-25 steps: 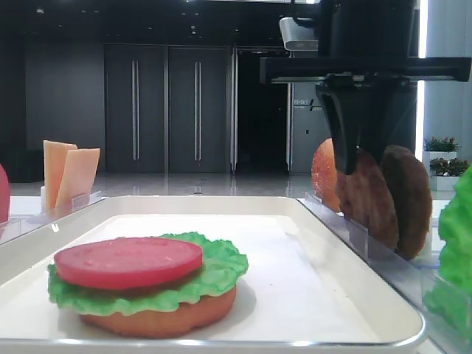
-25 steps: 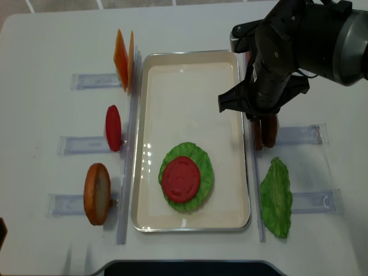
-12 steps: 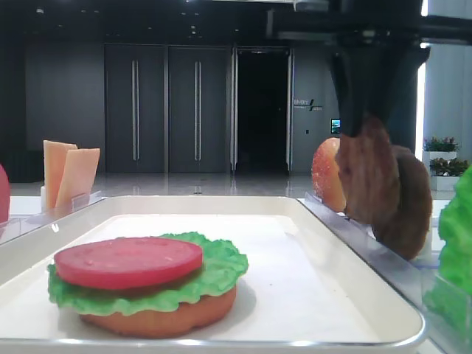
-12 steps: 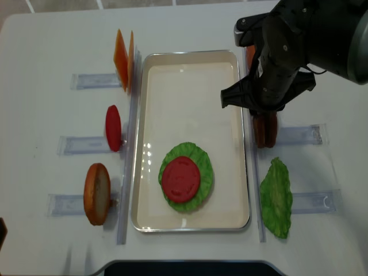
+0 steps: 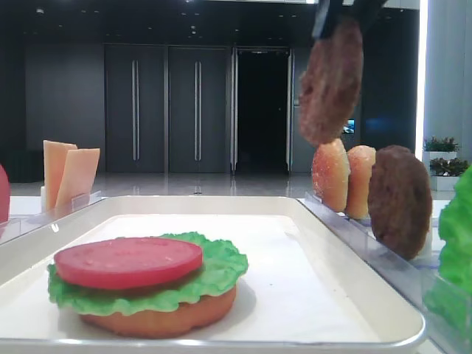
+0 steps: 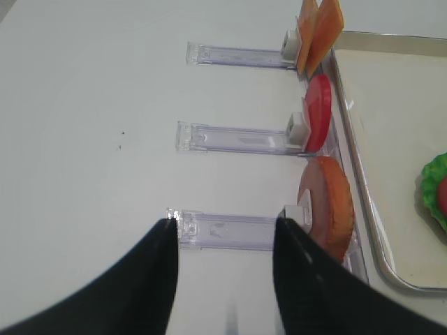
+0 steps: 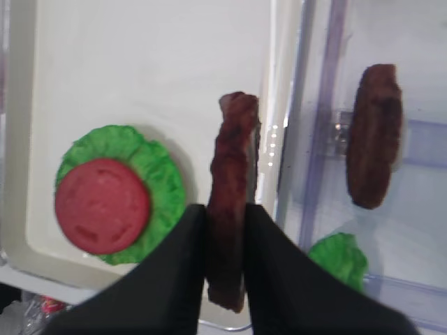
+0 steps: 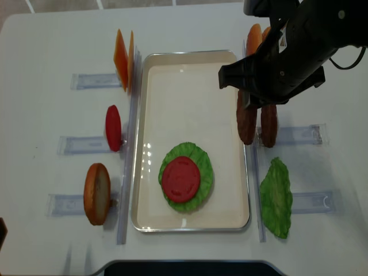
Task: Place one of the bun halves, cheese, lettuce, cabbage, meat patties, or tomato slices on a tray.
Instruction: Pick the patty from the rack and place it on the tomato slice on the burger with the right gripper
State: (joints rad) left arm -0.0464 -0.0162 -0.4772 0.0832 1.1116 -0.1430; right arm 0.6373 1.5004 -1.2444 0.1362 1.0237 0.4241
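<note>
Right wrist view: the right gripper [image 7: 225, 230] has its black fingers [image 7: 183, 251] clamped on a thick, grainy dark-brown meat patty [image 7: 230, 234], held on edge and lifted clear of the clear plastic rack [image 7: 328, 132]. Directly beneath the gripper runs the right rim of the large shallow white rectangular tray [image 7: 279, 105]. To its left, inside the tray, a smooth red tomato slice [image 7: 103, 204] lies on a ruffled green lettuce leaf [image 7: 160, 174]. To its right, the second dark-brown patty [image 7: 374, 136] stands upright in the rack. In the left wrist view, the left gripper [image 6: 225, 230] hangs with jaws apart and holds nothing, just beside a glossy orange-tan bun half [image 6: 327, 209].
</note>
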